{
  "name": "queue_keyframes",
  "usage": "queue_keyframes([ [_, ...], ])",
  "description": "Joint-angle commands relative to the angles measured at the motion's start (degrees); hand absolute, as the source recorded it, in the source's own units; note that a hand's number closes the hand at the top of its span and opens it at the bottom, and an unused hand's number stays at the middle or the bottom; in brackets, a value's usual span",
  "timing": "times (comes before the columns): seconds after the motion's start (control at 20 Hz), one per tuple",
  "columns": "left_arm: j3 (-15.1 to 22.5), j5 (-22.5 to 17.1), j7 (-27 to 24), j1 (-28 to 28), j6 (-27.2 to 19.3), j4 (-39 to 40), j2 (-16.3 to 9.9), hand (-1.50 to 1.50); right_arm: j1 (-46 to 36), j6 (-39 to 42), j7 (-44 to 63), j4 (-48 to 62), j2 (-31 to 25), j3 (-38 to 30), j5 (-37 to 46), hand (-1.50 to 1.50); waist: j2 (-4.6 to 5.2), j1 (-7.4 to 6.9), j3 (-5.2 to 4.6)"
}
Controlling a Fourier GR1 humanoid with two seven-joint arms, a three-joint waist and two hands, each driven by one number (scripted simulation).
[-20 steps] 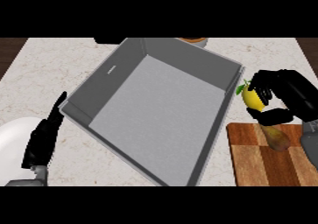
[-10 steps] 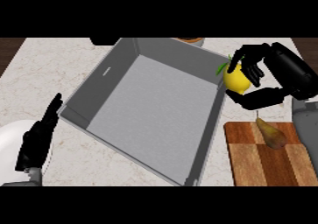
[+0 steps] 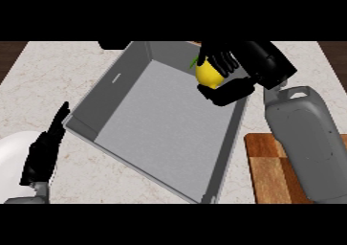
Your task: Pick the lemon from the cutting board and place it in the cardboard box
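Observation:
A yellow lemon (image 3: 208,75) with a small green leaf sits in my right hand (image 3: 241,64), whose fingers and thumb curl round it. The hand holds it over the far right part of the grey box (image 3: 126,76), above the box's floor and just inside its right wall. The wooden cutting board (image 3: 269,167) lies at the lower right, partly hidden by my right forearm (image 3: 306,143). My left hand (image 3: 45,150) rests open at the lower left, fingers straight and pointing up, beside the box's left corner.
A white plate (image 3: 8,160) shows at the lower left edge, next to my left hand. A dark object (image 3: 112,45) lies at the box's far left corner. The marble counter (image 3: 48,76) runs round the box.
My right hand has carried the lemon left and away from the cutting board, from beside the box's right wall to over its inside. The left hand has stayed put.

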State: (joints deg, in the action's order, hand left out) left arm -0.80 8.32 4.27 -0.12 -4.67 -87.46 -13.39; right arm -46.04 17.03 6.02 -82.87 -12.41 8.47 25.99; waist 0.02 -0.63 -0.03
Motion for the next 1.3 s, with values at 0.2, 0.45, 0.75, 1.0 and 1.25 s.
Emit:
queue_keyframes([
  [0.2,0.9,1.7,2.2,-1.4,-0.7,-1.4,1.4,0.00,-12.0,-5.0,1.5,19.1,10.4,3.3,6.8,1.50,0.24,-0.75,0.01],
  [0.45,0.9,1.3,-1.9,-0.2,0.5,2.3,2.0,0.00,-11.2,-9.7,-0.8,28.3,12.3,7.5,9.3,1.50,0.41,-0.86,-0.01],
  [0.75,-0.9,0.1,2.0,0.1,2.4,-3.2,-0.4,0.00,-13.0,-17.4,1.2,39.2,12.4,13.2,2.3,-1.50,0.35,-1.89,0.02],
  [1.0,1.7,2.7,1.7,-2.0,0.8,-1.3,2.4,0.00,-17.1,-23.5,-1.7,47.0,12.4,17.9,-6.4,-1.50,0.61,-2.46,0.01],
  [1.25,0.6,2.6,1.6,-4.8,0.8,0.8,2.1,0.00,-17.7,-27.1,-5.7,47.2,12.4,13.7,-14.6,-1.50,0.69,-2.32,0.03],
])
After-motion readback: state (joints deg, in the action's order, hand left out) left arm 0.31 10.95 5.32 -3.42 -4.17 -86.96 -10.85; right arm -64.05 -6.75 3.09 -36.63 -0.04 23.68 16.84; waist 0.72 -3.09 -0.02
